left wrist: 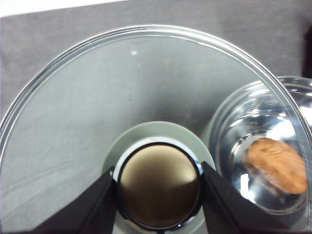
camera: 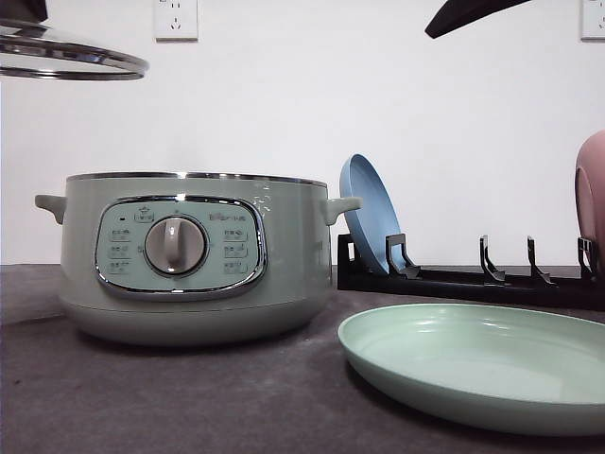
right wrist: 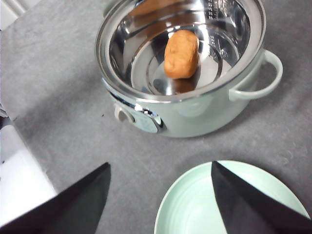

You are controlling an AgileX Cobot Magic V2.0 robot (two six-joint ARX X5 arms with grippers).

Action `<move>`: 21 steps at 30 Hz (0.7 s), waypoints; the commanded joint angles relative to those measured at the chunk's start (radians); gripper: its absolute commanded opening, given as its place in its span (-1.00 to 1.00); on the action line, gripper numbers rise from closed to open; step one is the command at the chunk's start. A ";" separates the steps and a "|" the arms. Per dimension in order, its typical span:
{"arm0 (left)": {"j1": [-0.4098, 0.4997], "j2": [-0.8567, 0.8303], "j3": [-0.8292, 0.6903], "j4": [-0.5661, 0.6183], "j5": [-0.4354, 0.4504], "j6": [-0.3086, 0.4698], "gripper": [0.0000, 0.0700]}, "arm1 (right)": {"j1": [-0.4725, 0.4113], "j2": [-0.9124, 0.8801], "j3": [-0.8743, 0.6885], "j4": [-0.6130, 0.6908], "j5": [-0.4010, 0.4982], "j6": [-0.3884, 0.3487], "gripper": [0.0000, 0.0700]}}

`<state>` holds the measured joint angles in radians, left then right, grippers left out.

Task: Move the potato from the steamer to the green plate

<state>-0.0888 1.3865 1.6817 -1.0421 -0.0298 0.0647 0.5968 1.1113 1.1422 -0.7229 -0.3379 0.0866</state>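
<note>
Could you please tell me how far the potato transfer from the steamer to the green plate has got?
Done: the glass lid is off the steamer; the left gripper holds it by its knob, raised off to the side. In hand: the right gripper, jaws open, hovers above the steamer and the green plate. Left: the potato lies in the steamer's bowl, ungrasped, and the plate is bare.

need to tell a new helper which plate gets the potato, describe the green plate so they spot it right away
Start at the big pale-green steamer on the dark table. The green plate lies flat on the table just right of it, in front of the black rack. It is the pale mint plate lying flat, while the blue plate stands on edge in the rack and a pink dish sits at the rack's far right.
</note>
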 commanded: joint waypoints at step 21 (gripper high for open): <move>0.029 -0.010 0.030 0.013 -0.001 -0.002 -0.99 | 0.074 0.774 0.726 0.014 0.006 -0.048 0.40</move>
<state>-0.0618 1.3865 1.6817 -1.0656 -0.0280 0.0647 0.6570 1.8456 1.8355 -0.7132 -0.3353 0.0521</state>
